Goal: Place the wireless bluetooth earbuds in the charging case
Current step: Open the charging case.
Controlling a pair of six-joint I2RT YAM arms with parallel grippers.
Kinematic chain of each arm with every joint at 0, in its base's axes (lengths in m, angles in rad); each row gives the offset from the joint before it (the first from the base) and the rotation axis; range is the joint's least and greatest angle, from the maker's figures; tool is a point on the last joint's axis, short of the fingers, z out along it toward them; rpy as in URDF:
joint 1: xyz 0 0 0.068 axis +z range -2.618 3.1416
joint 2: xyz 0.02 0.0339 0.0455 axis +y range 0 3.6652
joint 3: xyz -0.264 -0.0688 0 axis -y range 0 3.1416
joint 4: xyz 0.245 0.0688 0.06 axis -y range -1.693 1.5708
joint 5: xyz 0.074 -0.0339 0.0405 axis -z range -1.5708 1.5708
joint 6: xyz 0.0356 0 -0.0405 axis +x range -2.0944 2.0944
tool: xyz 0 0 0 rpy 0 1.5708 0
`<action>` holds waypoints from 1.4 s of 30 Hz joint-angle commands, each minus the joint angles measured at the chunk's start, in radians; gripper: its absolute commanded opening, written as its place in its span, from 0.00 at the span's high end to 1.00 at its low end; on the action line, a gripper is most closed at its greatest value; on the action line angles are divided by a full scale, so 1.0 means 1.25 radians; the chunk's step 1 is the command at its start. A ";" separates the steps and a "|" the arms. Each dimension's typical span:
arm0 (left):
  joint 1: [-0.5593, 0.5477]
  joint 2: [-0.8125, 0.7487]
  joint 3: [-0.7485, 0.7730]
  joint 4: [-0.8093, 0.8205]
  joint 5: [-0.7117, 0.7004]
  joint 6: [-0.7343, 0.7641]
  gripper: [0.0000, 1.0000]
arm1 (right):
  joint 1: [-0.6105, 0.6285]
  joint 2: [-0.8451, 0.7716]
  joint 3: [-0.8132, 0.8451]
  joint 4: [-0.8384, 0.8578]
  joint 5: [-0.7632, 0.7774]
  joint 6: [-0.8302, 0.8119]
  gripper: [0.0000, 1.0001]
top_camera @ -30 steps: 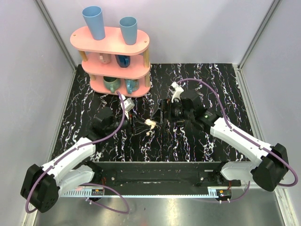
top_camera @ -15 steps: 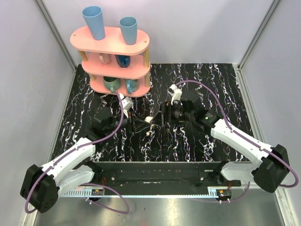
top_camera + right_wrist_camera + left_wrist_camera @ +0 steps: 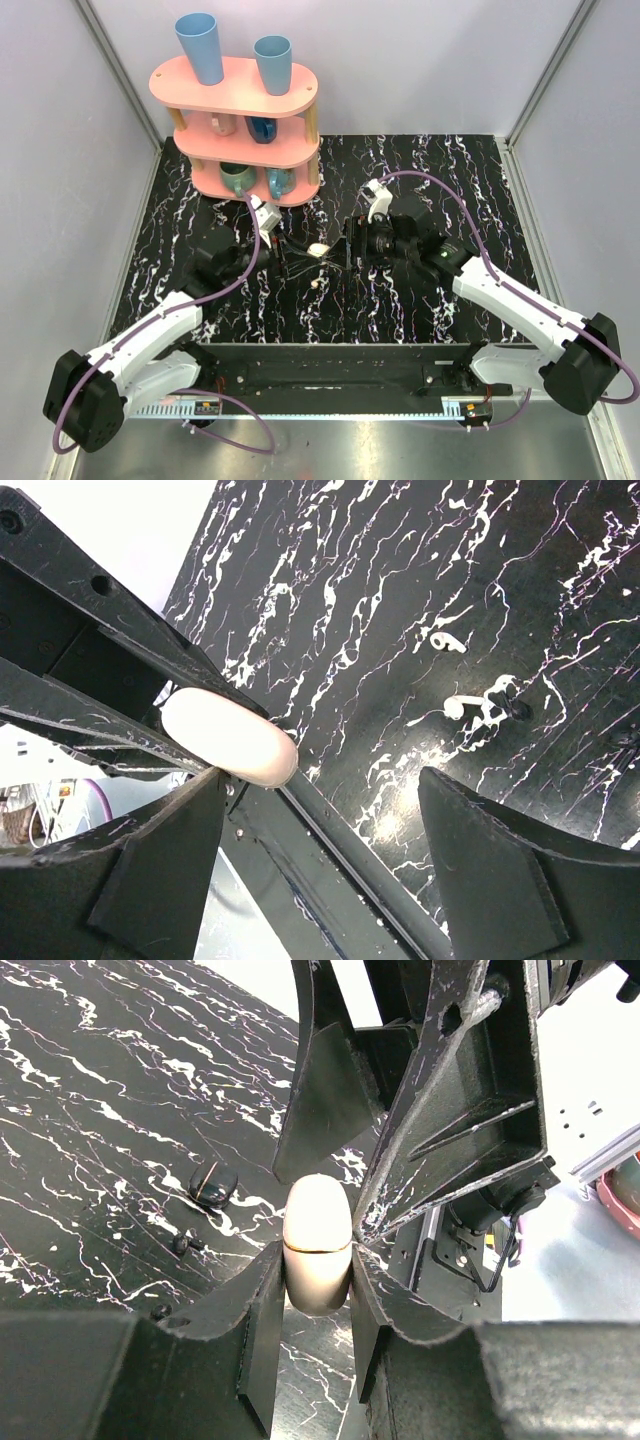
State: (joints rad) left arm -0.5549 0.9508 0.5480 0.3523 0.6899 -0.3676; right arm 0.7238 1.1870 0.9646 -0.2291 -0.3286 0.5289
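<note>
The charging case [image 3: 317,1245] is a cream-white, pill-shaped shell with a thin seam, closed. My left gripper [image 3: 317,1272] is shut on its lower half and holds it off the table, mid-table [image 3: 320,249]. My right gripper [image 3: 320,780] is open, facing the left one. Its fingers [image 3: 325,1090] straddle the case's upper end without pinching it, and the case [image 3: 230,737] lies close to one finger. Two wireless bluetooth earbuds [image 3: 446,641] [image 3: 457,707], small and white, lie on the black marbled table below. One earbud [image 3: 316,282] shows in the top view.
A pink three-tier shelf [image 3: 240,110] with cups and mugs stands at the back left. A small rounded black thing with a gold seam [image 3: 213,1184] and tiny black bits [image 3: 182,1245] lie on the table [image 3: 450,180]. Grey walls close in both sides.
My right gripper has shifted slightly right and toward the front, closing a little on the way. The left gripper has carried the case slightly toward the back.
</note>
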 commanded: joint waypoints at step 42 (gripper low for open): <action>-0.004 -0.007 0.025 0.016 0.092 0.014 1.00 | 0.000 0.005 0.026 0.026 0.121 0.005 0.12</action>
State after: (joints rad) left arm -0.5583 0.9554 0.5476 0.3248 0.7567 -0.3485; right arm 0.7296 1.1812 0.9649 -0.2218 -0.2245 0.5343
